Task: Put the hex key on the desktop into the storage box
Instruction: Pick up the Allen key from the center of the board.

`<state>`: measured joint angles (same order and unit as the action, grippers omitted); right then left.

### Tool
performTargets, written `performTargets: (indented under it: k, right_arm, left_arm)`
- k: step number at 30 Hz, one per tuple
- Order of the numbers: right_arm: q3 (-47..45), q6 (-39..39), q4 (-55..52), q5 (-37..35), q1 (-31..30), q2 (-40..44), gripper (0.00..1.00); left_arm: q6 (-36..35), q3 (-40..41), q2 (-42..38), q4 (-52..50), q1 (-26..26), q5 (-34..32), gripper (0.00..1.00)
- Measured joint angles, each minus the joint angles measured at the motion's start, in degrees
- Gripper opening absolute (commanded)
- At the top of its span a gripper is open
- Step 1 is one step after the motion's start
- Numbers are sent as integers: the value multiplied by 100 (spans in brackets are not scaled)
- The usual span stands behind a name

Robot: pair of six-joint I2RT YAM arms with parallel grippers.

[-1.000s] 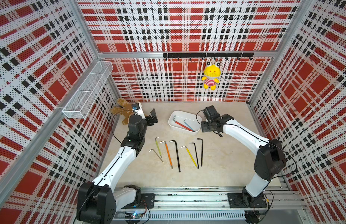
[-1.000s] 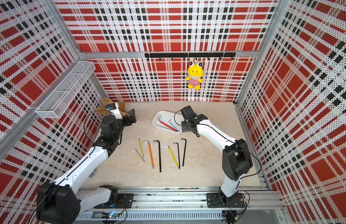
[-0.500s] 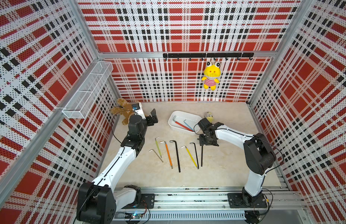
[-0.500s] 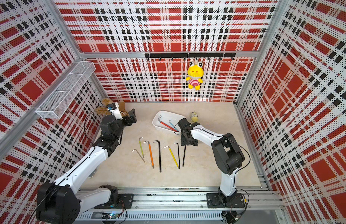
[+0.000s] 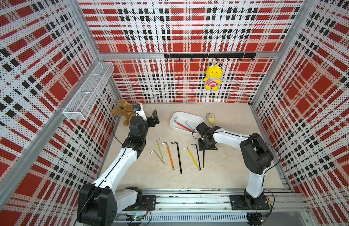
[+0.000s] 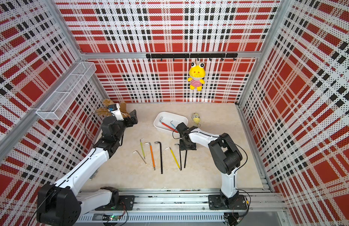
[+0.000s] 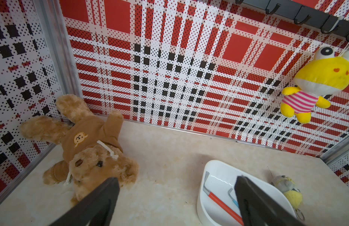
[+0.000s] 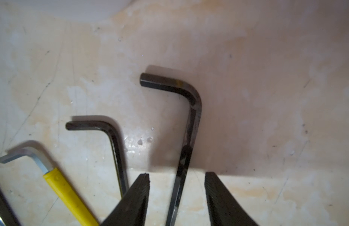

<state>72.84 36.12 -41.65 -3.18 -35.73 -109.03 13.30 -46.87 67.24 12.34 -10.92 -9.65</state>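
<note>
Black hex key flat on the desktop, long shaft lying lengthwise between the right gripper's half-spread fingers with gaps both sides — nothing pinched yet, bent end toward the nearby storage box; left gripper wide, empty, well apart by the teddy bear.

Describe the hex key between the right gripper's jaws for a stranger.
On the desktop, a row of hex keys lies near the storage box. Take the end key under the right gripper: black, and thicker than the black key beside it.
</note>
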Motion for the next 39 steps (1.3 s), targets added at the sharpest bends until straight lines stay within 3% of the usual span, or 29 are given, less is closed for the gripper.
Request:
performTargets:
  k: [8,16,20,32,39]
  right_arm:
    - [-50,72,24,-26,-133,-74,44]
    - [-188,173,74,-229,-173,-20,22]
    - [-389,247,201,-269,-188,105,0]
    - [-437,201,337,-291,-199,151,0]
    - [-409,-308,212,-304,-199,186,0]
  left_arm:
    - [0,0,-4,-4,0,-2,99]
    - [20,0,-24,-7,0,-2,99]
    - [22,0,-59,-7,0,-11,99]
    - [17,0,-199,-39,-24,-168,99]
    - [17,0,-214,-42,-44,-225,99]
